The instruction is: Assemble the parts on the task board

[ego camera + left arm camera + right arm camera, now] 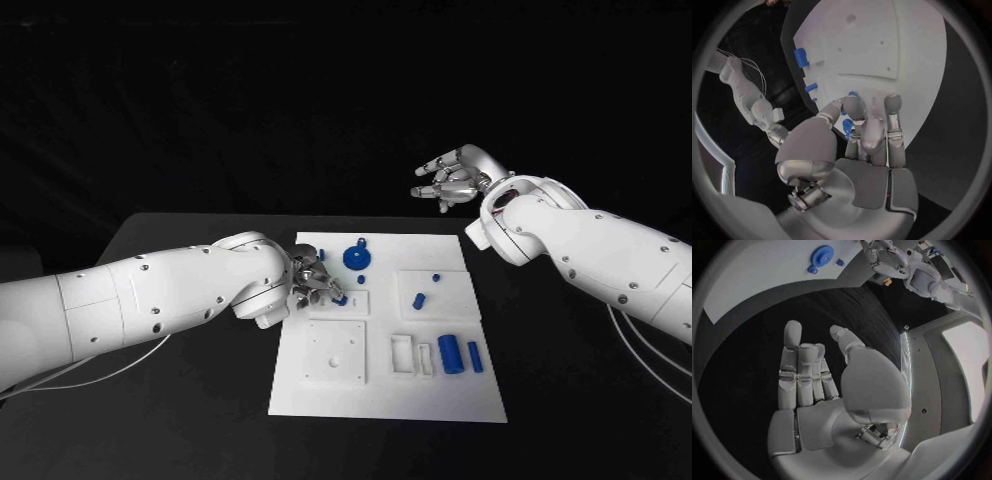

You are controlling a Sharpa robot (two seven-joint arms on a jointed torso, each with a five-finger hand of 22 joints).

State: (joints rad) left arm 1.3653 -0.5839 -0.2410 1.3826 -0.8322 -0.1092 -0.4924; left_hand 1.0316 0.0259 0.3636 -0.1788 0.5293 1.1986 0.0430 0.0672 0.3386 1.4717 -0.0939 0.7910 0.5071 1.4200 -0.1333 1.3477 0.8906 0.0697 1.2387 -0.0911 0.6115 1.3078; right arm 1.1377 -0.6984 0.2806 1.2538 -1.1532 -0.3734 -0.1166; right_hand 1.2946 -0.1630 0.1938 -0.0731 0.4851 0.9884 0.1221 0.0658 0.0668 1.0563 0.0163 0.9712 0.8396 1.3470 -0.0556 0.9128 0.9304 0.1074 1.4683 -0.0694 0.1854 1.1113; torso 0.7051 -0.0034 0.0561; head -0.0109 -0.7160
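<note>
1. Board [433,395] lies flat in the middle of the black table [173,420], a white plate with raised blocks and recesses.
2. Left hand [315,285] rests at the board's left edge, fingers curled down around a small blue part [339,299]; in the left wrist view the fingertips [856,111] close about that blue piece [846,127] against the board (whether they truly pinch it or only touch it, I cannot tell).
3. Right hand [456,178] hangs in the air beyond the board's far right corner, well apart from it, fingers loose and spread with nothing in them; the right wrist view shows that palm [826,395] bare.
4. Blue gear [358,260] sits near the far edge of the board, with a small peg [359,242] just beyond it.
5. Two short blue pieces [420,298] lie near the board's middle right.
6. Two blue cylinders [451,353] lie side by side near the right edge, just beside the white slotted blocks [410,356].
</note>
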